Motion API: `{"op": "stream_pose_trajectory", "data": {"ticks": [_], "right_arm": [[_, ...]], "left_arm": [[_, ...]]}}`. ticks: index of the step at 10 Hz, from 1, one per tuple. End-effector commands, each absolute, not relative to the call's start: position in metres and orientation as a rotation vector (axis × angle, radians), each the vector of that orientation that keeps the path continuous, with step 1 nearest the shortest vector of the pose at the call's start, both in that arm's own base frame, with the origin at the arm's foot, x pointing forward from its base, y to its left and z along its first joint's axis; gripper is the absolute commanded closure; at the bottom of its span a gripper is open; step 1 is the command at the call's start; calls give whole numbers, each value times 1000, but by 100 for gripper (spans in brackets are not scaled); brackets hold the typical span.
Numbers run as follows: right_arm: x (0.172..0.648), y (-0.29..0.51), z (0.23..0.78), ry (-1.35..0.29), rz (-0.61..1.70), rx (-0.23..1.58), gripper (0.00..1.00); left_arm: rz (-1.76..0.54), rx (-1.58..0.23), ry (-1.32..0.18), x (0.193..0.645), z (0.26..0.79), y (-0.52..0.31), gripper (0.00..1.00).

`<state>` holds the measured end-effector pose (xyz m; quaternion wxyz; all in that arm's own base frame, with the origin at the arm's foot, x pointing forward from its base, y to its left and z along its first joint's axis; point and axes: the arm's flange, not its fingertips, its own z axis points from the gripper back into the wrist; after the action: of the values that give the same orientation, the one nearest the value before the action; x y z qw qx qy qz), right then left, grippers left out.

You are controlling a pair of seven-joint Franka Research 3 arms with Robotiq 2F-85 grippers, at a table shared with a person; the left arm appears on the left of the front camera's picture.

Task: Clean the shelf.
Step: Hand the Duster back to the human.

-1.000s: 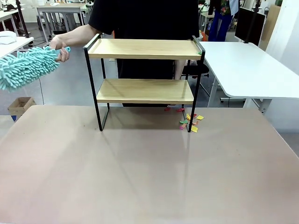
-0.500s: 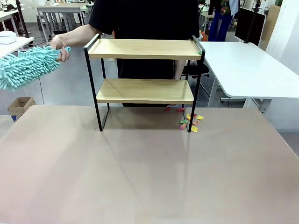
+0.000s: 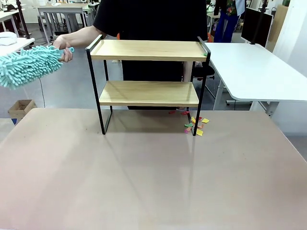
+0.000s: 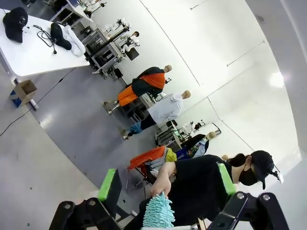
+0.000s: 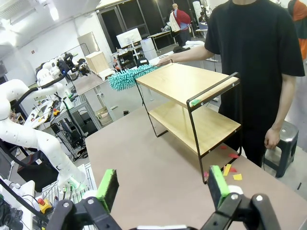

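The shelf (image 3: 148, 49) stands at the far middle of the table, a small green scrap on the right end of its light wooden top board, the lower board bare. It also appears in the right wrist view (image 5: 187, 81). A person in black stands behind it, one hand (image 3: 62, 47) holding a fluffy teal duster (image 3: 26, 64) out past the shelf's left end, off the boards. In the right wrist view the duster (image 5: 129, 76) sits at the top board's far end. My right gripper (image 5: 163, 187) is open and empty, well short of the shelf. My left gripper (image 4: 167, 182) is open and empty, aimed up at the person and the duster (image 4: 158, 213).
Small coloured paper scraps (image 3: 194, 123) lie on the table by the shelf's right rear leg, and show beside that leg in the right wrist view (image 5: 228, 168). A white table (image 3: 254, 72) stands at the right. The brown table (image 3: 144, 177) in front of the shelf is bare.
The person's duster has lifted slightly at the left of the shelf. My left gripper has moved sideways and up, and turned.
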<state>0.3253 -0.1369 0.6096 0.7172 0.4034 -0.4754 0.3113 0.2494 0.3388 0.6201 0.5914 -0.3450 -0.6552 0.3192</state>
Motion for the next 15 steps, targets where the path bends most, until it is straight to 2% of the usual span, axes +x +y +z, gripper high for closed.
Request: {"op": "stream_pose_trajectory", "data": {"ticks": [1,15], "right_arm": [[325,-136,612,-1076,696,901,0],[325,-136,612,-1076,696,901,0]], "left_arm": [[745,-798,-1531,248,623,335,0],[745,-798,-1531,248,623,335,0]]}}
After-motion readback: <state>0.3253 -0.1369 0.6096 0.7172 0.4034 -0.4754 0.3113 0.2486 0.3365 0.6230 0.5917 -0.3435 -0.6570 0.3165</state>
